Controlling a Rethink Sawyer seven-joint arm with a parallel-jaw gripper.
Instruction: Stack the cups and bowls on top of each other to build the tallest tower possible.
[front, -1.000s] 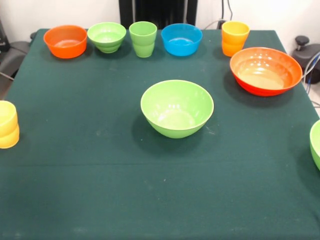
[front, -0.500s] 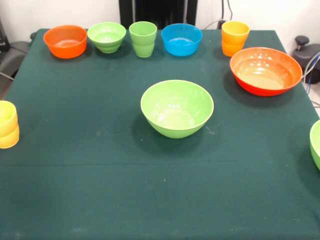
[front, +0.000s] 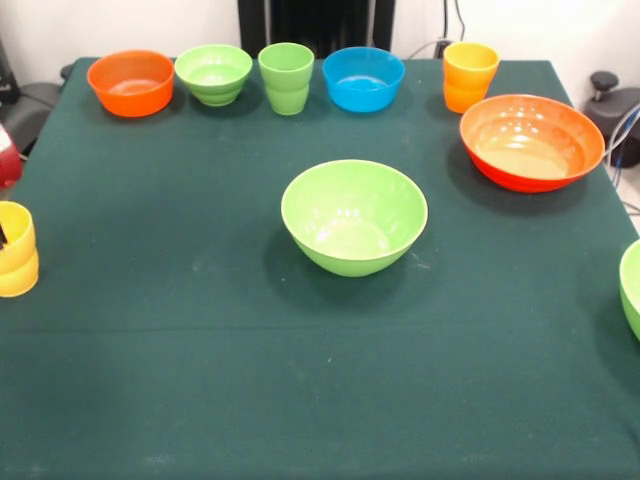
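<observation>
Nothing stacked yet. Claw (front: 3, 236) barely visible at left edge, over yellow cup (front: 16, 250); opening cannot tell. Big green bowl (front: 354, 216) mid-table (front: 200, 350). Risk: off-centre grab tips glossy cup or knocks it off table's edge.

Lighting's bright and even, seems to come from overhead. The big green bowl (front: 354, 216) throws a soft shadow onto the dark cloth (front: 200, 380), and the orange-red bowl (front: 532, 141) shows pale glare inside. The whole picture looks slightly soft.
</observation>
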